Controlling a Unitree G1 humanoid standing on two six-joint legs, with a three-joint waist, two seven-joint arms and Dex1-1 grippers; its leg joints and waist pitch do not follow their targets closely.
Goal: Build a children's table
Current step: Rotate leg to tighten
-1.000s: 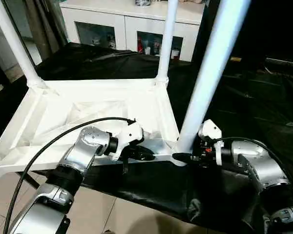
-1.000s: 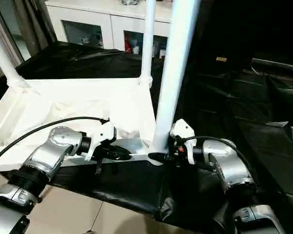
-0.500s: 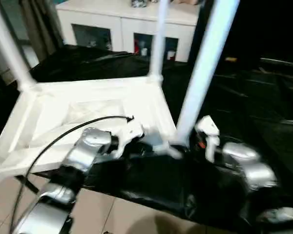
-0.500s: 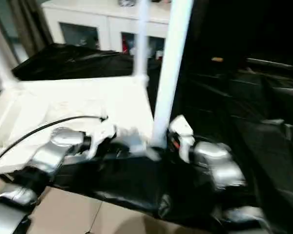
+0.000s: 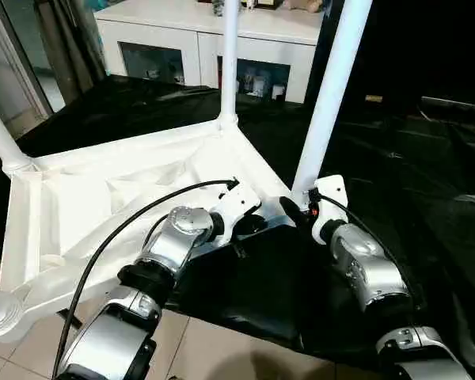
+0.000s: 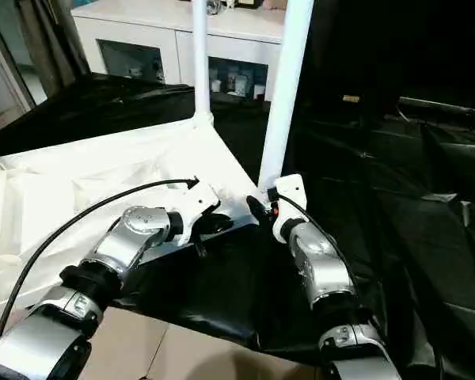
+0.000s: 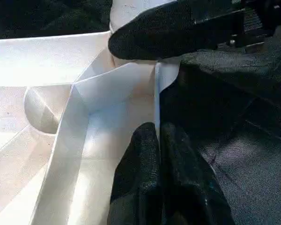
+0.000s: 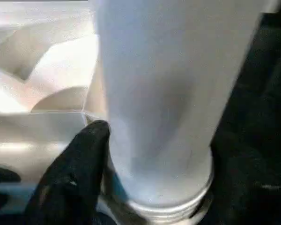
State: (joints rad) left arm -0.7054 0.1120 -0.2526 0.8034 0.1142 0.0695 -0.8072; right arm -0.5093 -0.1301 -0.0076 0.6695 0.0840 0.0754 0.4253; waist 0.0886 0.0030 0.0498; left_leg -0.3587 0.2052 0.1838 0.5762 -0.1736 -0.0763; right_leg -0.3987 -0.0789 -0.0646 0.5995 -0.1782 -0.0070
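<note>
Tabletop [image 5: 119, 198]: white plastic, upside down, ribbed underside facing up; lies on the black-draped surface [image 5: 427, 182], its near-left portion overhanging the surface's near edge above the tiled floor [image 5: 214, 348].
Near-right leg [image 5: 332, 87]: white cylinder, upright in the tabletop's near-right corner socket, close to the surface's near edge.
Far-right leg [image 5: 229, 55]: upright in the far-right corner socket.
Far-left leg [image 5: 0, 138]: seated in the far-left corner socket, leaning slightly outward.
Near-left corner socket [image 5: 0, 310]: round, ribbed, off the surface's near edge.
Left gripper [image 7: 158, 136]: black fingers closed together on the thin upright wall of the tabletop's near rim, just left of the near-right leg.
Right gripper [image 8: 145, 154]: fingers spread either side of the near-right leg's base, one fingertip [image 8: 96, 133] against the cylinder just above the socket collar; whether it clamps the leg cannot be told.
Relation: both grippers meet at the tabletop's near-right corner, the left on the rim, the right around the leg.
Cabinet [image 5: 182, 47]: white, glass-doored, beyond the surface's far edge.
</note>
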